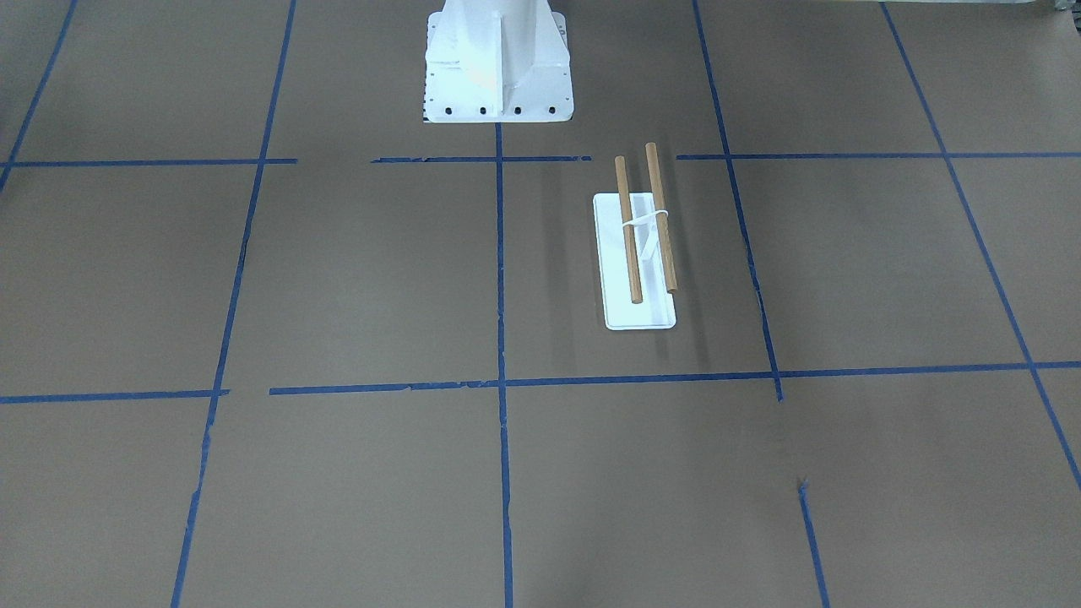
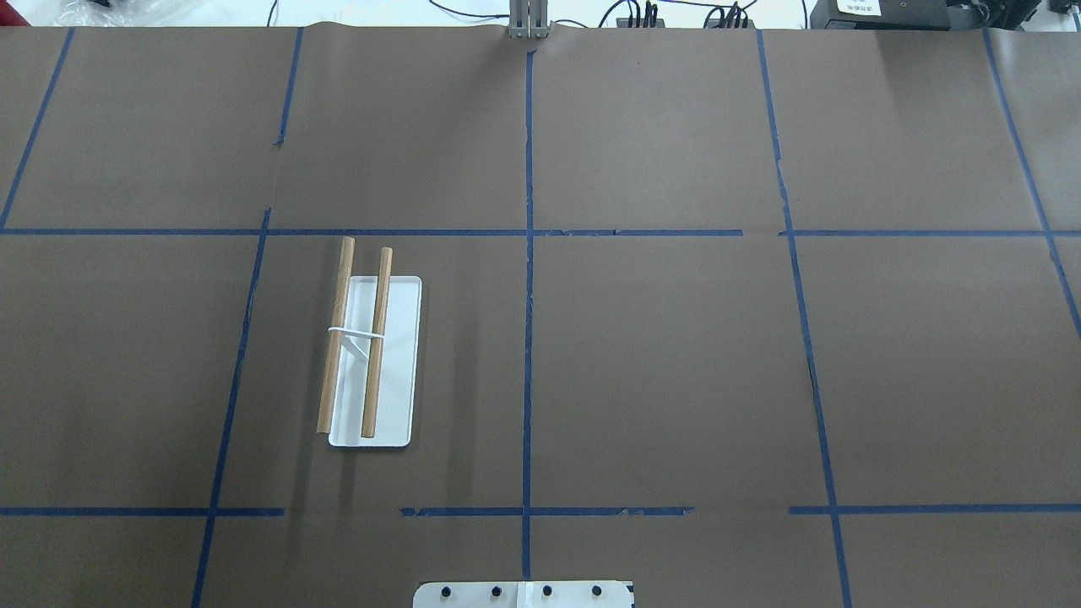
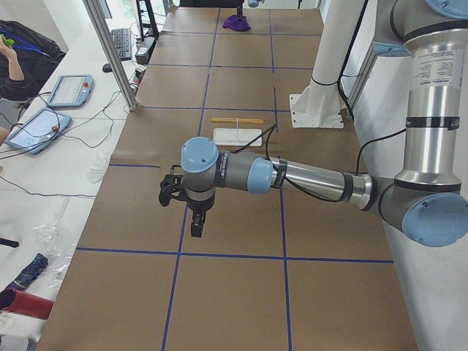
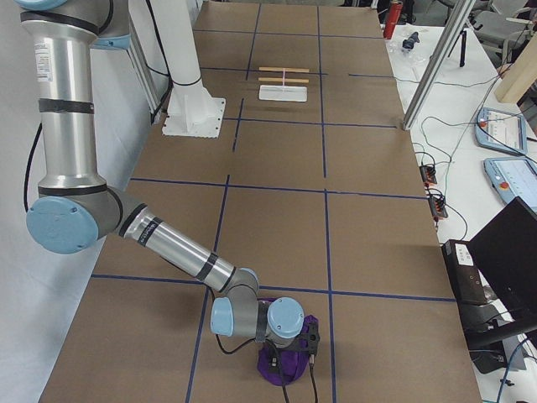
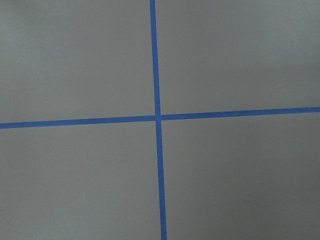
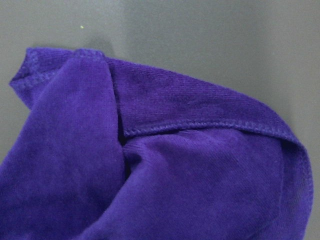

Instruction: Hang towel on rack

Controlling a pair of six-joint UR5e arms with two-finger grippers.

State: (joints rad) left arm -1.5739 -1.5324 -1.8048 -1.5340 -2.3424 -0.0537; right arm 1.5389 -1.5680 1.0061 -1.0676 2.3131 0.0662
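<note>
The rack (image 1: 610, 253) has a flat white base plate and two parallel brown dowels. It stands on the table on my left side in the overhead view (image 2: 397, 363), and also shows in the exterior left view (image 3: 238, 135) and the exterior right view (image 4: 284, 88). The purple towel (image 4: 270, 371) lies crumpled at the table's far right end and fills the right wrist view (image 6: 160, 165). My right gripper (image 4: 289, 359) is down on the towel; I cannot tell if it is open or shut. My left gripper (image 3: 196, 225) hangs above bare table, well away from the rack; I cannot tell its state.
The white bolted robot pedestal (image 1: 498, 76) stands at the table's near middle edge. Blue tape lines (image 5: 157, 118) cross the brown table cover. Tablets (image 3: 69, 91), cables and an aluminium post (image 3: 110, 51) line the operators' side.
</note>
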